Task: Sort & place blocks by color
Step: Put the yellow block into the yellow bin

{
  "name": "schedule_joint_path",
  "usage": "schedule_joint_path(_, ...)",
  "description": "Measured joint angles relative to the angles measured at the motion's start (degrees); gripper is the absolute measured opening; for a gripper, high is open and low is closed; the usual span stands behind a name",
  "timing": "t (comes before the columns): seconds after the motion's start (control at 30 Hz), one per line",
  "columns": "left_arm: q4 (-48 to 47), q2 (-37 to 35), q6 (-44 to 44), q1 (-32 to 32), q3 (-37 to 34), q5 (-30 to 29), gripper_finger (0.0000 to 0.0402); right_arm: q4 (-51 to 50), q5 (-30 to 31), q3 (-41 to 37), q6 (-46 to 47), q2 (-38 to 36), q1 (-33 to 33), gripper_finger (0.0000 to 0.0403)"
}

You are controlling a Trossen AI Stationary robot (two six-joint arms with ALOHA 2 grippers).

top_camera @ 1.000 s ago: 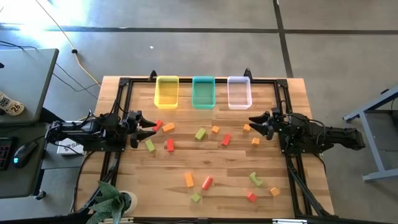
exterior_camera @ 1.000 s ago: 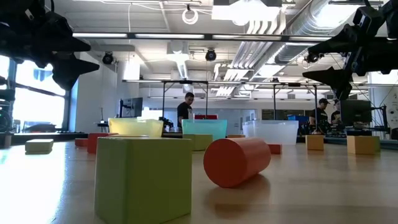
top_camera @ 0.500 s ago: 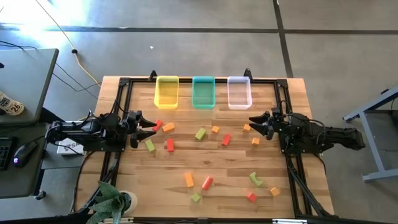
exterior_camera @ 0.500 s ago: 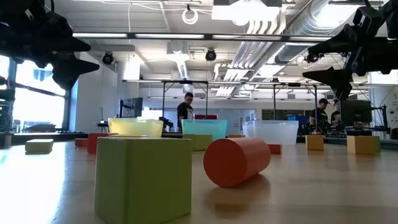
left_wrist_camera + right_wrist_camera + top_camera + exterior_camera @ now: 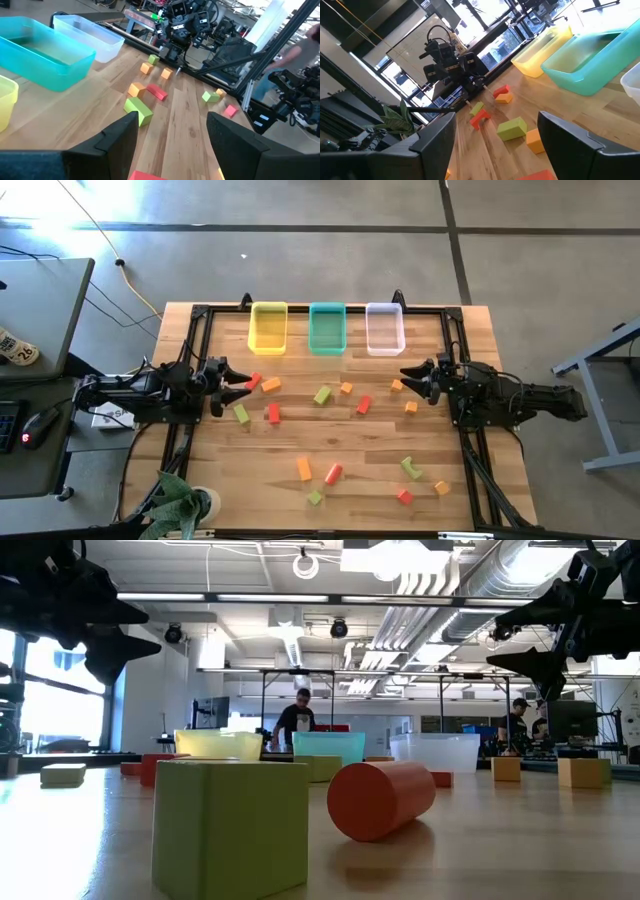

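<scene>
Small orange, red and light green blocks lie scattered flat on the wooden table, among them a green block (image 5: 322, 394), a red bar (image 5: 273, 413), an orange bar (image 5: 304, 468) and a red cylinder (image 5: 381, 798). My left gripper (image 5: 246, 385) hovers open above the table's left side, next to a red block (image 5: 253, 380) and an orange block (image 5: 271, 384). My right gripper (image 5: 406, 373) hovers open on the right side, next to an orange block (image 5: 397, 386). Both wrist views show open fingers with nothing between them.
Three bins stand in a row at the far edge: yellow (image 5: 267, 328), teal (image 5: 327, 328), clear (image 5: 385, 328). A dark frame (image 5: 196, 315) borders the table. A plant (image 5: 180, 505) sits at the near left corner. People stand in the room beyond.
</scene>
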Motion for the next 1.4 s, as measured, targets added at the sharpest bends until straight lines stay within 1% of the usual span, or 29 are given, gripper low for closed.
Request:
schedule_joint_path(0.4,0.0,0.0,-0.4,0.0,0.0,0.5,0.0225,0.0,0.0,0.0,0.0,0.0,0.0,0.0268)
schedule_joint_path(0.53,0.1,0.1,-0.6,0.0,0.0,1.4,0.0225,0.0,0.0,0.0,0.0,0.0,0.0,0.0268)
schedule_joint_path(0.63,0.8,0.1,-3.3,0.0,0.0,0.1,0.0225,0.0,0.0,0.0,0.0,0.0,0.0,0.0268)
schedule_joint_path(0.8,10.6,0.3,-5.3,0.0,0.0,-1.2,0.0225,0.0,0.0,0.0,0.0,0.0,0.0,0.0268)
schedule_joint_path(0.9,16.7,0.6,-5.1,0.0,0.2,-4.0,0.0225,0.0,0.0,0.0,0.0,0.0,0.0,0.0268)
schedule_joint_path(0.97,17.7,1.4,-3.2,0.0,1.4,-6.1,0.0225,0.0,0.0,0.0,0.0,0.0,0.0,0.0268)
schedule_joint_path(1.1,17.4,5.1,2.8,0.0,5.4,-10.8,0.0225,0.0,0.0,0.0,0.0,0.0,0.0,0.0268)
schedule_joint_path(1.27,16.7,13.4,11.6,0.1,11.5,-16.1,0.0225,0.0,0.0,0.0,0.0,0.0,0.0,0.0268)
schedule_joint_path(1.4,10.5,21.8,14.0,0.6,17.3,-17.6,0.0225,0.0,0.0,0.0,0.0,0.0,0.0,0.0268)
